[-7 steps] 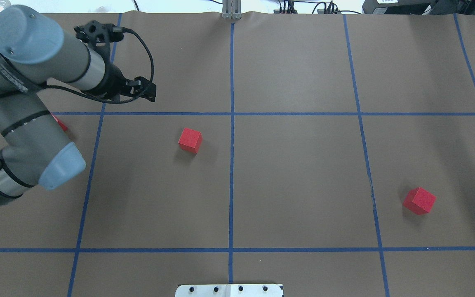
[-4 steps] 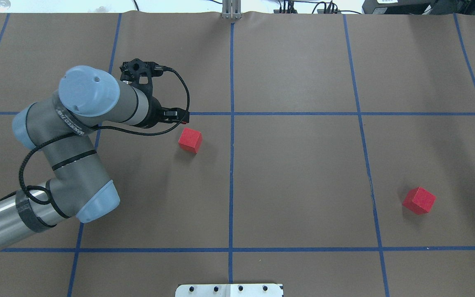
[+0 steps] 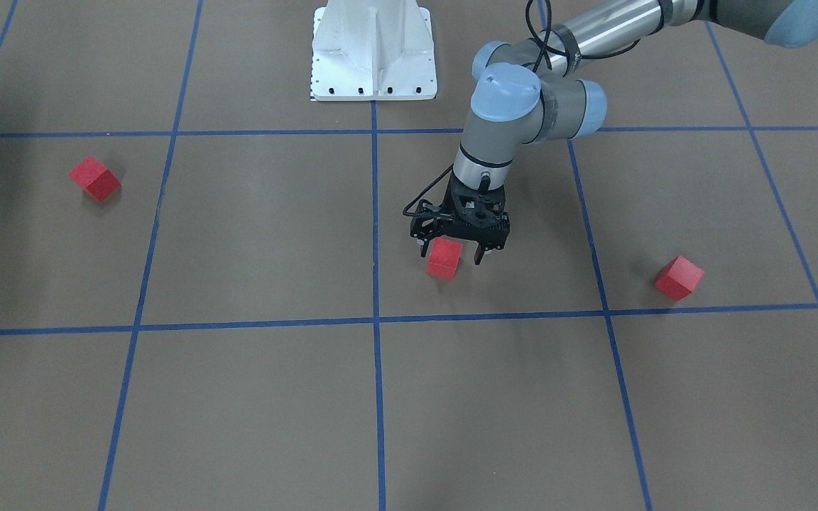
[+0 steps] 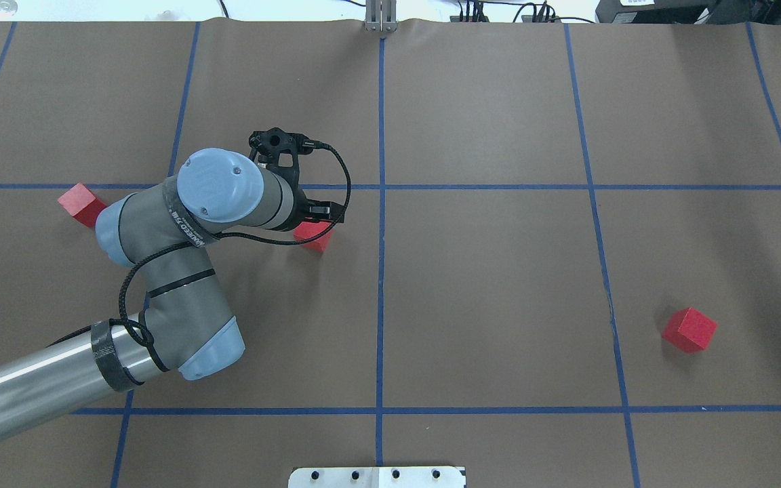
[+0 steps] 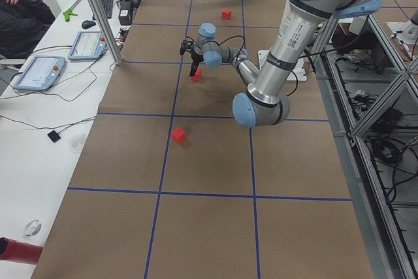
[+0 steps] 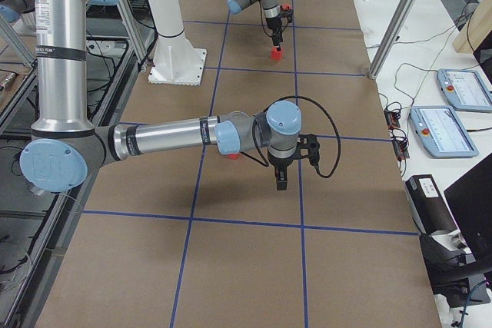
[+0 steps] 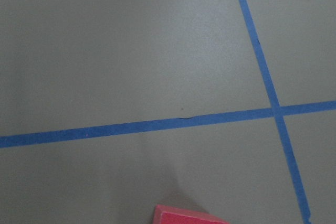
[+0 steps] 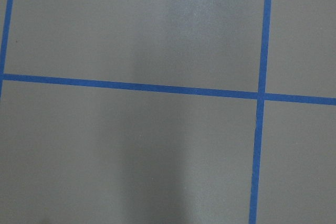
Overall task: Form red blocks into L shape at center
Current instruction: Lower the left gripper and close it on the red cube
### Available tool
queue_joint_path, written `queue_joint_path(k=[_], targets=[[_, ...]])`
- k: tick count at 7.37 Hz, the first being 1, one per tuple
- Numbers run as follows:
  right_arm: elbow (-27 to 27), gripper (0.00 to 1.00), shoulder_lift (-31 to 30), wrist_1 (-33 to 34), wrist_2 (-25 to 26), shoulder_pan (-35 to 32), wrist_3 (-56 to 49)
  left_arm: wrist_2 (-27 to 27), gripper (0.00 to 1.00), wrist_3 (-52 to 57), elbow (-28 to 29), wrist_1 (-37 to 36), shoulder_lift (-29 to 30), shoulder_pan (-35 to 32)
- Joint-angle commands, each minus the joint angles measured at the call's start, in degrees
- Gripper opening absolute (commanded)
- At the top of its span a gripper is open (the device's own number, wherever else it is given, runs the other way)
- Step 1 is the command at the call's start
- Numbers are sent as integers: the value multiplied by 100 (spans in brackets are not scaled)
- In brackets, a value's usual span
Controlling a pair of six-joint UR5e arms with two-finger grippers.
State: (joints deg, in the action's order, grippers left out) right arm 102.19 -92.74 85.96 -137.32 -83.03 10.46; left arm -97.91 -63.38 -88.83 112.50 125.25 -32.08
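You see the left gripper (image 3: 450, 253), fingers spread, straddling a red cube (image 3: 444, 260) beside the middle blue line (image 3: 375, 234), with a second cube (image 3: 95, 178) and a third cube (image 3: 678, 278) well apart.

brown table (image 4: 499, 102) | blue tape grid (image 4: 379, 305) | three red blocks (image 4: 689, 330), well apart

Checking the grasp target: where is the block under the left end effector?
Front-facing view: the red block lies right of the middle tape line, between the left end effector's open fingers.

The middle block (image 3: 444, 258) is straddled by the left gripper (image 3: 451, 253); the left block (image 3: 678, 278) and right block (image 3: 95, 178) are set well apart.
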Motion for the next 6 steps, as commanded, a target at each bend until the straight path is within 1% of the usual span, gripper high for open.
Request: queue_joint_path(k=[1, 3, 4, 5, 6], targets=[[-41, 100, 2, 0, 3, 6, -9, 9, 100, 1, 147, 9, 52, 139], [-50, 100, 2, 0, 3, 6, 0, 9, 99, 1, 278, 0, 61, 237], [-50, 100, 2, 0, -5, 6, 0, 9, 89, -8, 305, -9, 61, 237], [-50, 100, 2, 0, -5, 6, 0, 18, 67, -25, 305, -18, 61, 237], [-42, 100, 2, 0, -5, 6, 0, 18, 20, -86, 288, -44, 148, 228]])
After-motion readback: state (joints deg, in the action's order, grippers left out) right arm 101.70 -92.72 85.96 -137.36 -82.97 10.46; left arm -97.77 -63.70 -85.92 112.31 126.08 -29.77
